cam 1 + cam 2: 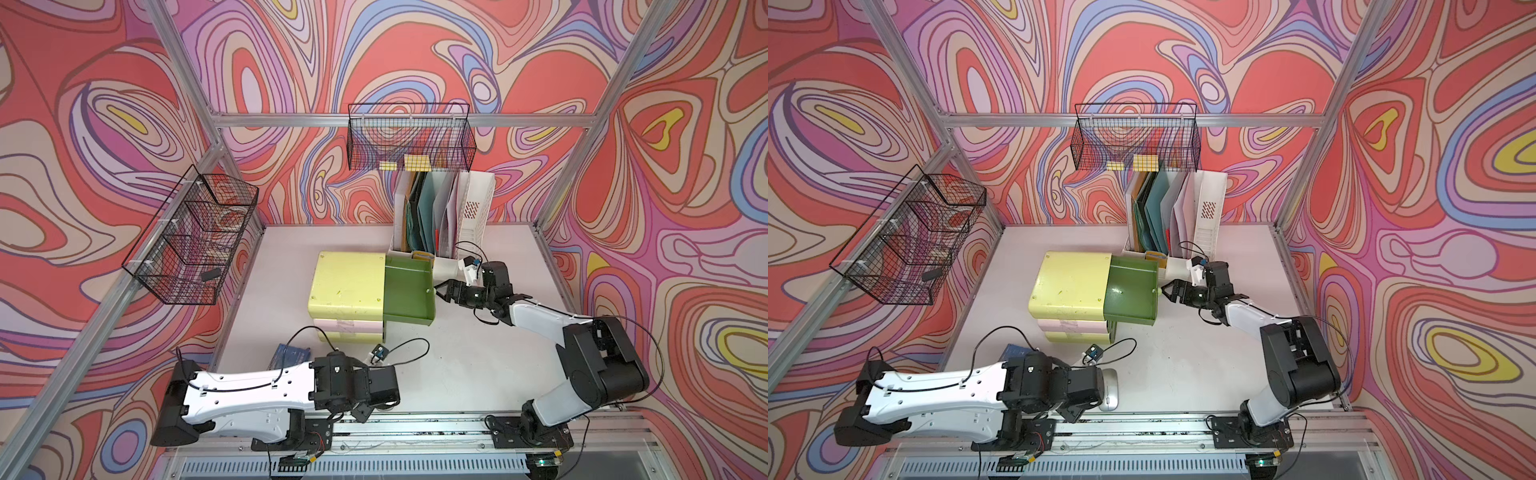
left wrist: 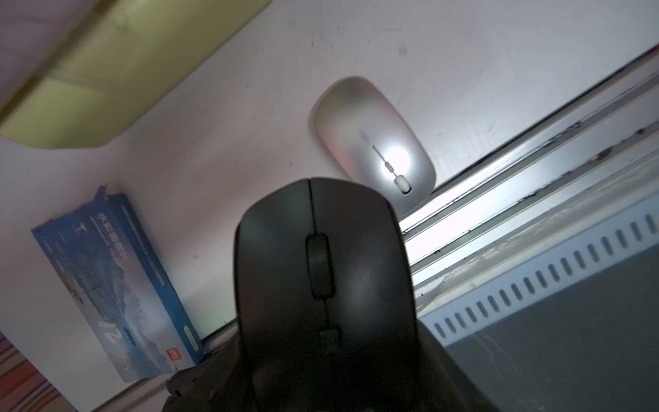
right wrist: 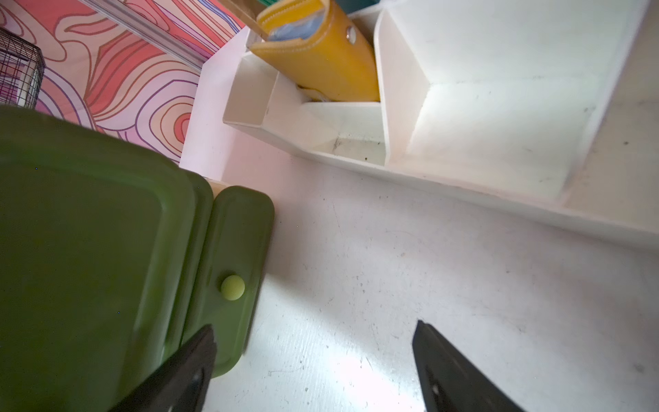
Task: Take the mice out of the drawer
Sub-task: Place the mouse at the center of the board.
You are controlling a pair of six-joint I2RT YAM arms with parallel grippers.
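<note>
L claw (image 2: pixel 322 371) pinches black mouse (image 2: pixel 322 285) above desk (image 2: pixel 249 107) front edge, near silver mouse (image 2: pixel 374 142). R claw (image 3: pixel 315 326) spread beside drawer (image 3: pixel 89 232) front. Risk: early release drops black mouse onto silver mouse or rail (image 2: pixel 499 199).

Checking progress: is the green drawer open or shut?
Open. The green drawer sticks out of the yellow cabinet; both top views show its inside, apparently empty.

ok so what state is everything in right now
green drawer: pulled out, visible part empty
lower drawers: shut
black mouse: gripped by left gripper
silver mouse: lying free on the table
left gripper: shut on black mouse
right gripper: open, empty, near the drawer knob
</note>
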